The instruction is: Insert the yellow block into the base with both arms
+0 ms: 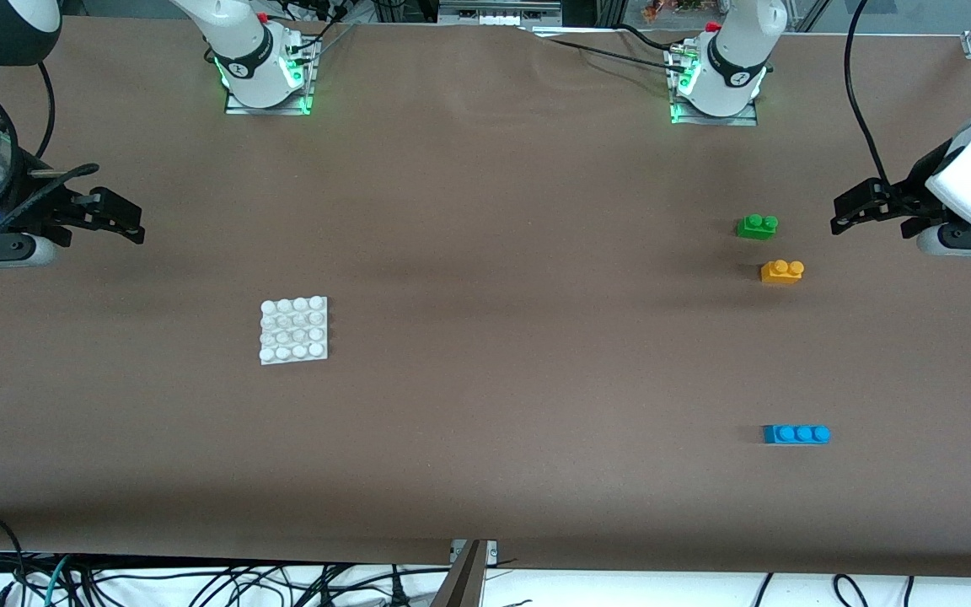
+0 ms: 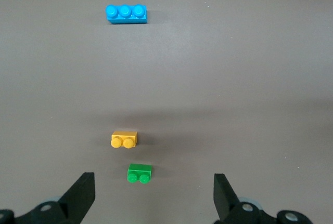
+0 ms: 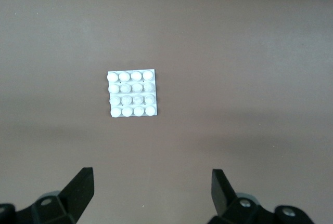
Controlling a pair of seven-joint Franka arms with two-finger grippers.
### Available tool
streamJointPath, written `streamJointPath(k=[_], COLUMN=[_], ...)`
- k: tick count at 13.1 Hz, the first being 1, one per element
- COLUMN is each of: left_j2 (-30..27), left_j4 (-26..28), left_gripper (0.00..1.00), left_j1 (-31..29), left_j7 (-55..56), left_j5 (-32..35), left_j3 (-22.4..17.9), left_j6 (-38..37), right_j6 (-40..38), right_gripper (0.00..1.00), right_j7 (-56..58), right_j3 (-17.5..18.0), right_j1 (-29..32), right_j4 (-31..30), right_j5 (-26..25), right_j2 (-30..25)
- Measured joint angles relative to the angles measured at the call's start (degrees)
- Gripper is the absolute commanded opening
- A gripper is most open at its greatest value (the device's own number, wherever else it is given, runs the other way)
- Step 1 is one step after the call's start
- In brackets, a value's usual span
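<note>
While both claws hang wide and empty, left claw (image 1: pixel 846 213) near the yellow block (image 1: pixel 781 271) lying just beside a green brick (image 1: pixel 757 226), right claw (image 1: pixel 127 221) well apart from the base (image 1: pixel 293 330): risk, grabbing green instead.

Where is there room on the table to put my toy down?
The wide bare stretch between the base and the yellow block is free. It is crowded toward the left arm's end, where the green brick, yellow block and blue brick sit.
</note>
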State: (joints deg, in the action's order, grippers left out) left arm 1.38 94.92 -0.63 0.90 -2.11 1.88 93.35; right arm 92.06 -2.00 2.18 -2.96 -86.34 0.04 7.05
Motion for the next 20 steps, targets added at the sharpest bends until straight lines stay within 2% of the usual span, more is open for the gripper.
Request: streamJointPath(k=[9,13,20], left_j2=[0.0,0.01,0.03], left_j4=[0.0,0.0,-0.04], left_gripper=[1.0,1.0,1.0], left_j1=[-0.04,-0.08,-0.1], left_j7=[0.0,0.0,0.0], left_j5=[0.0,0.0,0.0], left_j3=[0.0,0.0,0.0], left_j6=[0.0,0.0,0.0], right_j6=[-0.59,-0.75,16.66], right_gripper=[1.0,1.0,1.0], right_j7=[0.24,0.09,-0.76], right_j3=[0.25,0.94,1.09], right_j1=[0.0,-0.42,-1.22], right_j4=[0.17,-2.21,-15.07], right_j5=[0.0,0.02,0.03], right_j2=[-0.02,1.16,4.12])
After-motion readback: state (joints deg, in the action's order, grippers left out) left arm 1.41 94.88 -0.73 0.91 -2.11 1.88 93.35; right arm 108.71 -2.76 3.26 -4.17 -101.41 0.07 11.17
